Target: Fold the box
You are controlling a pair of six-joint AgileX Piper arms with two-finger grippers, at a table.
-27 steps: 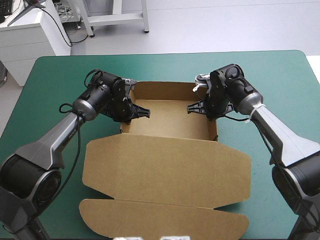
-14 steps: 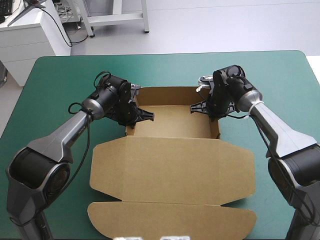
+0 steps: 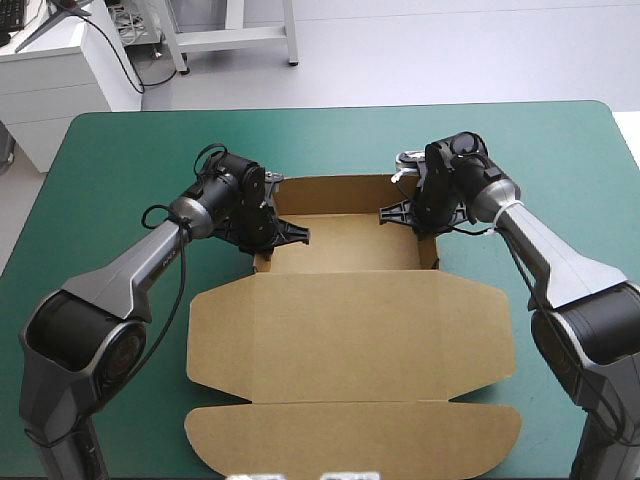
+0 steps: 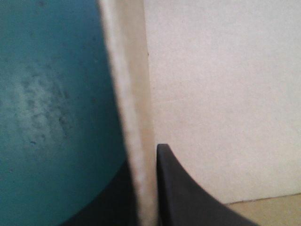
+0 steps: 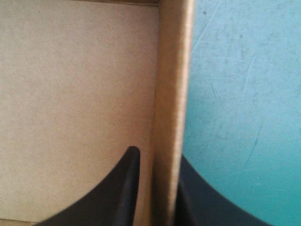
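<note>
The brown box (image 3: 345, 310) sits mid-table as an open tray with raised walls at the far side and its lid lying flat toward the near edge. My left gripper (image 3: 262, 238) is shut on the box's left wall (image 4: 134, 141), one black finger inside the tray and one outside over the teal-green cover. My right gripper (image 3: 428, 215) is slightly open around the box's right wall (image 5: 169, 117), with one finger (image 5: 120, 188) inside the tray and the other outside. Both wrist views look down along the wall edges to the tray floor.
The lid's wide panel (image 3: 350, 335) and its rounded front flap (image 3: 350, 438) reach nearly to the table's near edge. Teal-green cover (image 3: 110, 190) lies bare on both sides of the box and beyond its far wall.
The box has slid a little to the right and toward me with both grippers at its side walls. Both arms shifted with it.
</note>
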